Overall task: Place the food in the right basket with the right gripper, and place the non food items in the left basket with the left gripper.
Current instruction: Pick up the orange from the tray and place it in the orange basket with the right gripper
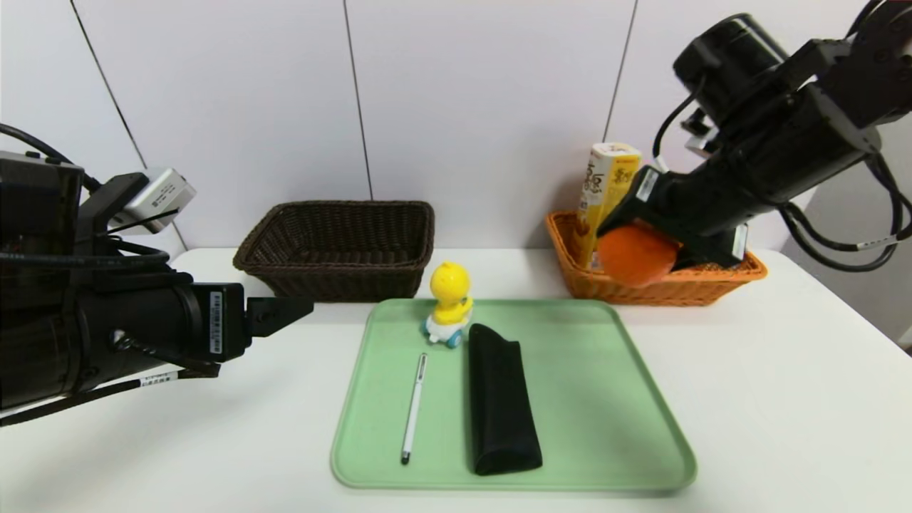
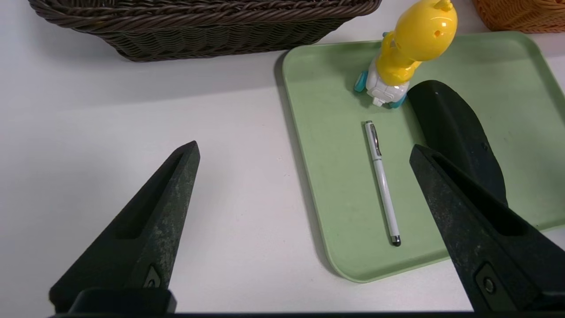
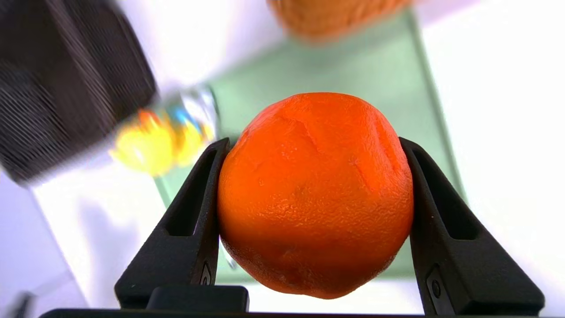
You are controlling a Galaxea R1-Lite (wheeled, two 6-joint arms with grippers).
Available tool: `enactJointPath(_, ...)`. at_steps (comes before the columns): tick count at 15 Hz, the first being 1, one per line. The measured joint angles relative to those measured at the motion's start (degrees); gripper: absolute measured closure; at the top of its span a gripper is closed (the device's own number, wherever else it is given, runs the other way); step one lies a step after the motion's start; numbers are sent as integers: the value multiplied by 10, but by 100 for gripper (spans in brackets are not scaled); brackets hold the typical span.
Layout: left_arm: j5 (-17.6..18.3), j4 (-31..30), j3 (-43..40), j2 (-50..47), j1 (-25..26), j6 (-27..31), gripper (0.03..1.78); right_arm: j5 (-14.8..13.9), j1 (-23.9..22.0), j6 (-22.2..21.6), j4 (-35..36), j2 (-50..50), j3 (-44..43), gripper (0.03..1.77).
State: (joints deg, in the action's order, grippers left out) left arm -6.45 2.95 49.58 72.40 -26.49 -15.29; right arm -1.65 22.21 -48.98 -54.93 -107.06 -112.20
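White table (image 1: 784, 399): two baskets, one tray (image 1: 605, 399), three items, one orange (image 1: 636, 254).

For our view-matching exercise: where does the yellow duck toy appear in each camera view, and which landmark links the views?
Head view: duck toy stands at the green tray's far edge, left of centre.
Left wrist view: duck toy near the top, beyond the pen.
Right wrist view: blurred yellow shape, left of the orange.
Shared landmark: the green tray.
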Motion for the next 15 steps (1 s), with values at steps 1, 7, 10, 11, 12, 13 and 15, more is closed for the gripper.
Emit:
enactJointPath(1, 0, 0, 0, 0, 0, 0, 12, 0, -21, -1, 16, 6, -1, 65)
enactJointPath(7, 0, -3, 0, 2, 0, 0, 12, -3, -149, 1, 97, -2, -2, 66)
enactJointPath(10, 0, -5, 1, 5, 0, -12, 12, -4, -191, 2, 138, -40, 0, 66)
enactJointPath(11, 1, -5, 2, 5, 0, -14, 12, -4, -197, 3, 157, -55, 1, 66)
enactJointPath(12, 2, -5, 2, 6, 0, -15, 12, -4, -204, 5, 178, -73, 2, 66)
enactJointPath(13, 3, -4, 2, 6, 0, -15, 12, -4, -211, 6, 199, -90, 3, 66)
enactJointPath(15, 2, -4, 2, 6, -1, -15, 12, -3, -219, 6, 226, -125, 3, 66)
